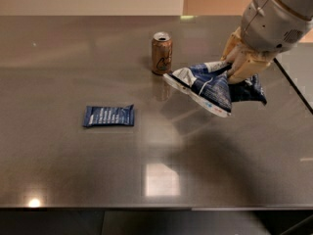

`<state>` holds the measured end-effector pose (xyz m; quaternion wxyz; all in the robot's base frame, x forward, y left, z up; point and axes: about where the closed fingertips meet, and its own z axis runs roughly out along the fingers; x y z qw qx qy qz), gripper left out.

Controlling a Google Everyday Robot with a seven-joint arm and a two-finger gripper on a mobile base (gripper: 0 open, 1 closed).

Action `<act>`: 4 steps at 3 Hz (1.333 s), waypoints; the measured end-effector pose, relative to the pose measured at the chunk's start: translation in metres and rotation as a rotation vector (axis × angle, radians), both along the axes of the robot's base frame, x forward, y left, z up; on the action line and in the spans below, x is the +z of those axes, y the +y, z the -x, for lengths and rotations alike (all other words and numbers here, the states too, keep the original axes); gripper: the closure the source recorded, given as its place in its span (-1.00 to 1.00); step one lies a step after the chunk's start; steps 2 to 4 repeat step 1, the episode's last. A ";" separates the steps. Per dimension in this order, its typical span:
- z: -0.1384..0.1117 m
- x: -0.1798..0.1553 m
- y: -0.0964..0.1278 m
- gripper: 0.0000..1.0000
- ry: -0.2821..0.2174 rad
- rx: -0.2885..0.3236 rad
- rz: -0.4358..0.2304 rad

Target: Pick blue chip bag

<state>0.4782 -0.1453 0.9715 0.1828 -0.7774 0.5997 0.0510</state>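
The blue chip bag (210,87) is a crinkled dark-blue bag with a white label panel and white edges. It hangs in the air above the table at the right, clear of the surface, with its shadow below it. My gripper (238,66) comes down from the upper right on a grey arm. Its tan fingers (247,65) are shut on the bag's upper right part.
A brown drink can (162,53) stands upright on the grey table (73,170), just left of the lifted bag. A small flat blue packet (108,115) lies at the left middle. The table's right edge (293,87) runs close under the arm.
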 end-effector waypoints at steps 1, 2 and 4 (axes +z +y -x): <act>-0.001 0.000 0.000 1.00 -0.002 -0.001 -0.001; -0.001 0.000 0.000 1.00 -0.002 -0.001 -0.001; -0.001 0.000 0.000 1.00 -0.002 -0.001 -0.001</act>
